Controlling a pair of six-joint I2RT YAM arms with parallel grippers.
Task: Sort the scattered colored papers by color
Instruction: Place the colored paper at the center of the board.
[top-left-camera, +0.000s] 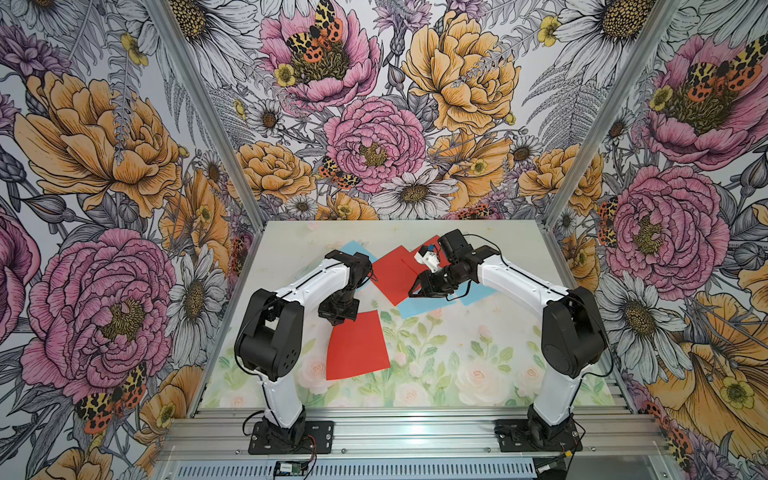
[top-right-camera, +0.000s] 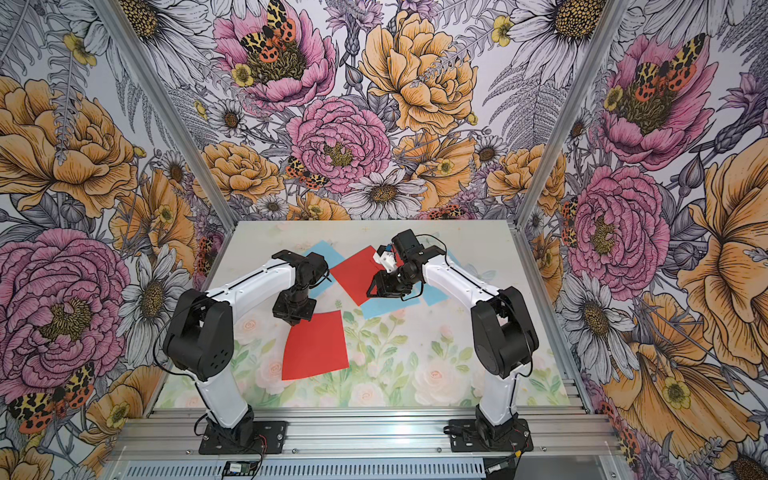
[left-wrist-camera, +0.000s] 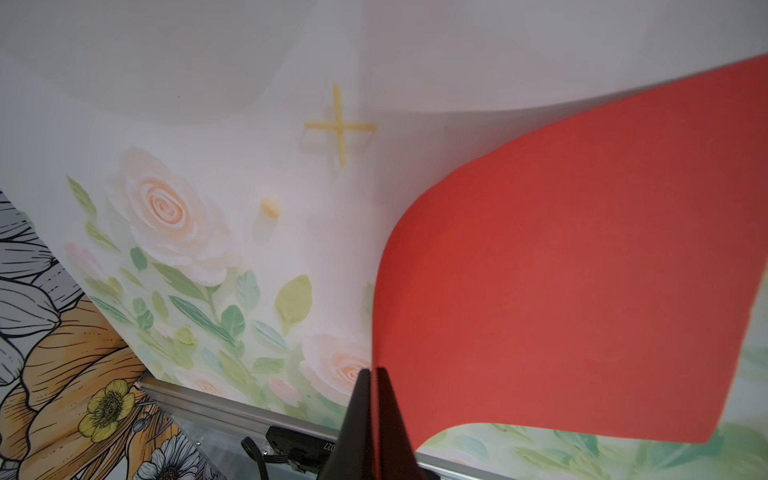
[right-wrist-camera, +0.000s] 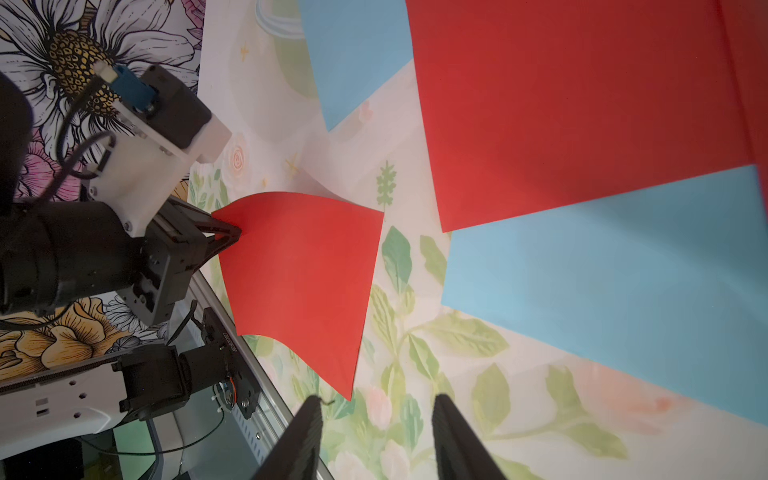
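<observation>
1 red paper (top-left-camera: 357, 345) hangs curled over the near surface (top-left-camera: 457, 374), its corner pinched in the clenched left claw (left-wrist-camera: 371, 372). The right claw (right-wrist-camera: 378, 399) hovers released above 2 red sheets (top-left-camera: 392, 276) overlapping blue sheets (top-left-camera: 428, 307); sorting looks barely begun.

A: Red sheet (left-wrist-camera: 582, 270)?
B: Paper, matt and smooth.
A: Bench (top-left-camera: 478, 332)?
B: Smooth printed surface, faint sheen.
A: Front rail (top-left-camera: 415, 434)?
B: Ribbed bare metal, shiny.
A: Left claw (left-wrist-camera: 372, 372)?
B: Matt black plastic.
</observation>
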